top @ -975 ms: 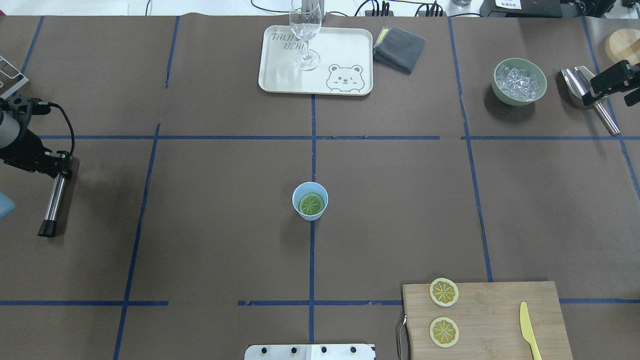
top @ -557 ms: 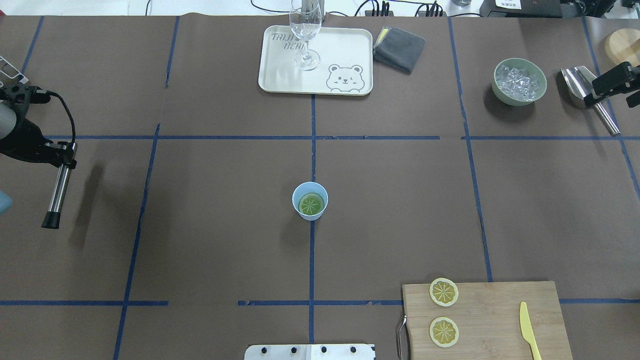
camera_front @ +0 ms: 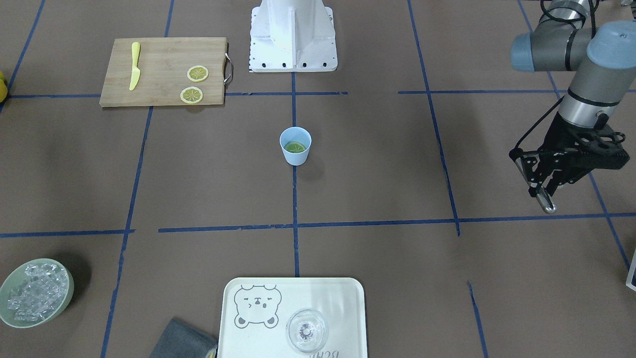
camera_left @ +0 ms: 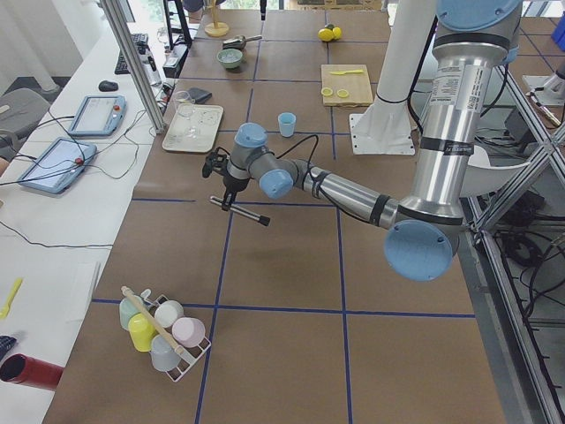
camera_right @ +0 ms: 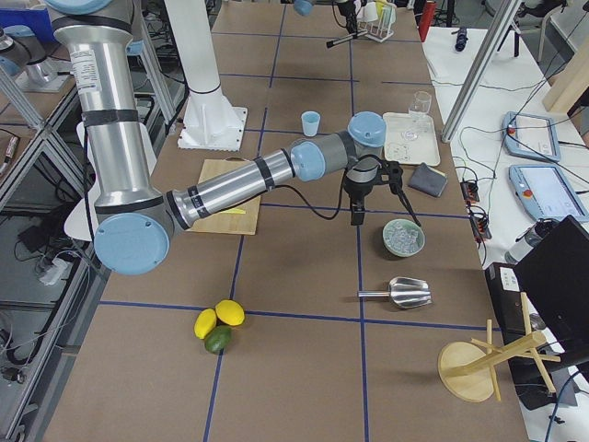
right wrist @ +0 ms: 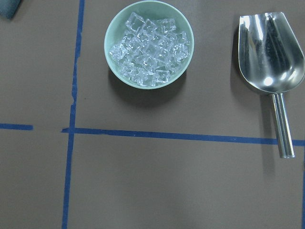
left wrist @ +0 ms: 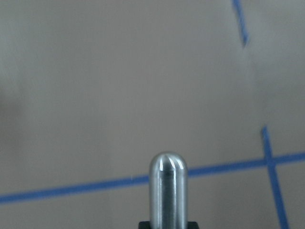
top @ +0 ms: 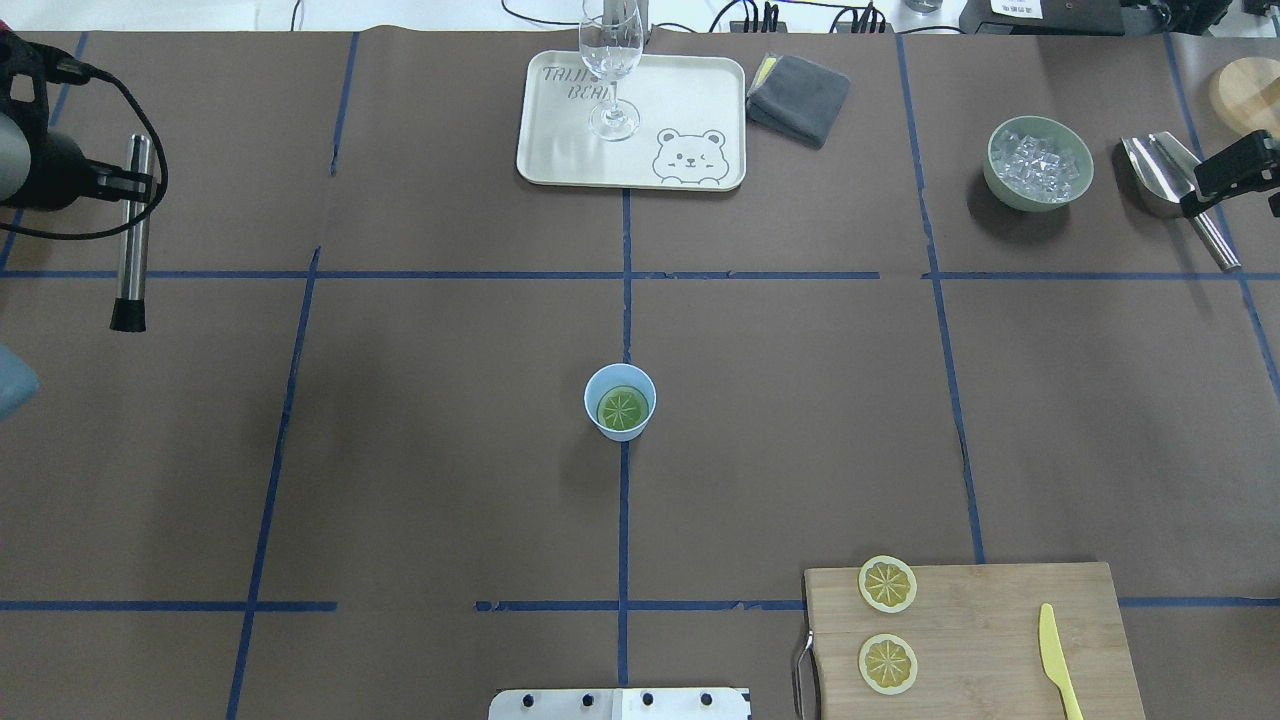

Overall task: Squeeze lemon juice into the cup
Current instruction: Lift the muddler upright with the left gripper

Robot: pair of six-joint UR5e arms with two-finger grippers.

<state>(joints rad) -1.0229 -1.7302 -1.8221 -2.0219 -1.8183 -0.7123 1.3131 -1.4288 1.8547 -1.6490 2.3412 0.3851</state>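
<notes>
The light blue cup [top: 620,385] stands at the table's middle, and one lemon slice [top: 621,408] lies flat inside it; both show in the front view too, the cup [camera_front: 295,154] and the slice [camera_front: 294,147]. Two more slices [top: 887,584] [top: 887,663] lie on the wooden cutting board [top: 1000,620]. My left gripper [top: 132,180] is far left, shut on a steel rod with a black tip [top: 129,260], held above the table [camera_front: 546,204]. My right gripper [top: 1232,168] is at the far right edge over the scoop; its fingers do not show clearly.
A white bear tray [top: 690,100] with a clear wine glass [top: 611,70] and a grey cloth [top: 798,97] sit at the far side. The green bowl of ice [top: 1038,163] and a steel scoop [top: 1165,175] are far right. A yellow knife [top: 1056,660] lies on the board.
My left arm has carried the steel rod toward the table's far side, and the rod now hangs higher. My right gripper has drifted slightly toward the right edge. The cup and slices have not moved.
</notes>
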